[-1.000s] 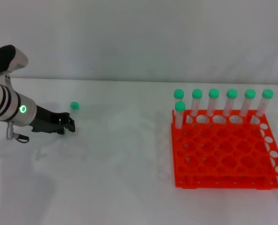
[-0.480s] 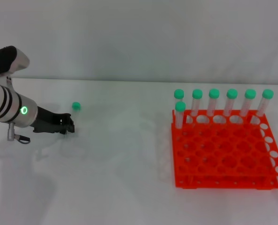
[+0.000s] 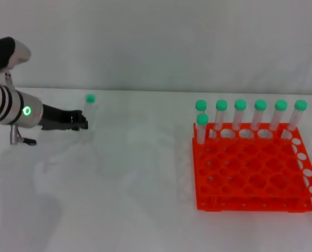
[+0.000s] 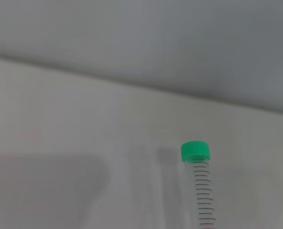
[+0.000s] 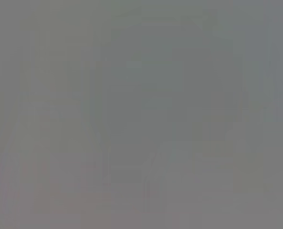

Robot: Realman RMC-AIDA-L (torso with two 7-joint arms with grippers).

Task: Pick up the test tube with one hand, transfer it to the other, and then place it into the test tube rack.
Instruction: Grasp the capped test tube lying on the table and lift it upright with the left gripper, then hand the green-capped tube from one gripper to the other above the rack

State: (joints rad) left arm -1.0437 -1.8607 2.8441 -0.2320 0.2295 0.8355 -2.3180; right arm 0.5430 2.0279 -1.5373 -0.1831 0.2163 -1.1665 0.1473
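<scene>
head view: left hand (image 3: 78,119) grips test tube (image 3: 89,107) upright.

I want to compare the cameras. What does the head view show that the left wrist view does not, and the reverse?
Only the head view shows the left hand gripping the test tube above the white table, and the orange-red test tube rack with seven green-capped tubes. Only the left wrist view shows the printed graduation marks on the tube. Both show the tube's green cap pointing upward.
</scene>
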